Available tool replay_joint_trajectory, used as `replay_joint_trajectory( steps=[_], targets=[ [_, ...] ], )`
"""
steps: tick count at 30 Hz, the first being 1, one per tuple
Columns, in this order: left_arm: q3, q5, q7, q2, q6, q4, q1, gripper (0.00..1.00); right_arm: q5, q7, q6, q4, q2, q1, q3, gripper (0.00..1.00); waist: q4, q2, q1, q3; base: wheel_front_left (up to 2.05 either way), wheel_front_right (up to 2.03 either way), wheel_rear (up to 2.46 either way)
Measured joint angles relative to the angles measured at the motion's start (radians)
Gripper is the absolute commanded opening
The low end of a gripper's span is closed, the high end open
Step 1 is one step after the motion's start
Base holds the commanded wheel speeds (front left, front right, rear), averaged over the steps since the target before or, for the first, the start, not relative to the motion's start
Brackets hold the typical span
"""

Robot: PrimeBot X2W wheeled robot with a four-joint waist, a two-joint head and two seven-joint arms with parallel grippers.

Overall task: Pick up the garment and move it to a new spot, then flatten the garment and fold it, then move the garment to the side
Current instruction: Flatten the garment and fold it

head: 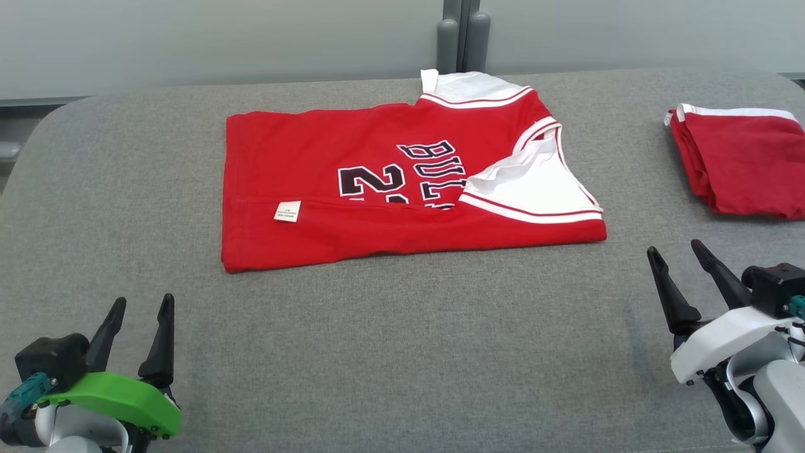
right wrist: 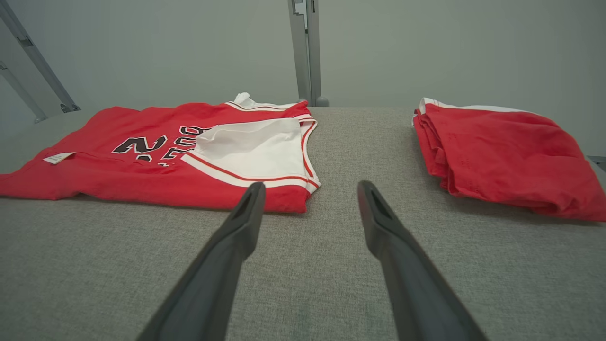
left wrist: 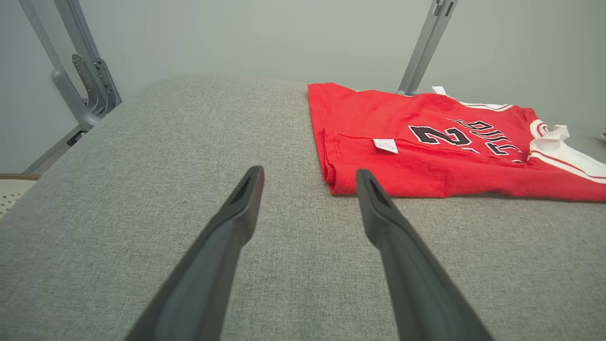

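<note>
A red basketball jersey, the garment [head: 377, 189], lies on the grey table, its near long side folded over its black lettering and a white armhole panel turned up at its right end. The left wrist view has the garment [left wrist: 426, 156] ahead and to the right; the right wrist view has the garment [right wrist: 156, 156] ahead and to the left. My left gripper [head: 143, 303] hovers open near the front left edge, short of the garment's near left corner. My right gripper [head: 676, 248] stands open at the front right, apart from the cloth. Neither holds anything.
A second red garment [head: 745, 163], folded with a white trim, lies at the table's [head: 402, 352] right edge and shows as the folded red pile [right wrist: 502, 151] in the right wrist view. Grey metal posts [head: 462, 34] rise behind the table against a pale wall.
</note>
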Motion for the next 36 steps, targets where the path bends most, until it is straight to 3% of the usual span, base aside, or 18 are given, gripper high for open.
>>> replay_joint_trajectory(
  steps=[14, 26, 36],
  targets=[
    [-0.001, 0.010, 0.002, 0.017, 0.000, -0.073, -0.002, 1.00, 0.000, 0.002, 0.000, -0.039, 0.004, 0.005, 0.004, 1.00, 0.009, 0.0000, 0.0000, 0.040, 0.00, 0.00, 0.00],
    [-0.054, 0.008, 0.166, 0.020, -0.011, -0.101, -0.159, 1.00, 0.022, 0.157, 0.012, -0.027, 0.001, -0.162, 0.017, 1.00, 0.011, 0.0000, 0.0000, 0.169, 0.00, 0.00, 0.00],
    [-0.076, -0.028, 0.302, 0.008, -0.027, -0.042, -0.288, 1.00, 0.058, 0.278, 0.020, 0.043, 0.010, -0.274, 0.028, 1.00, 0.027, 0.0000, 0.0000, 0.271, 0.00, 0.00, 0.00]
  ],
)
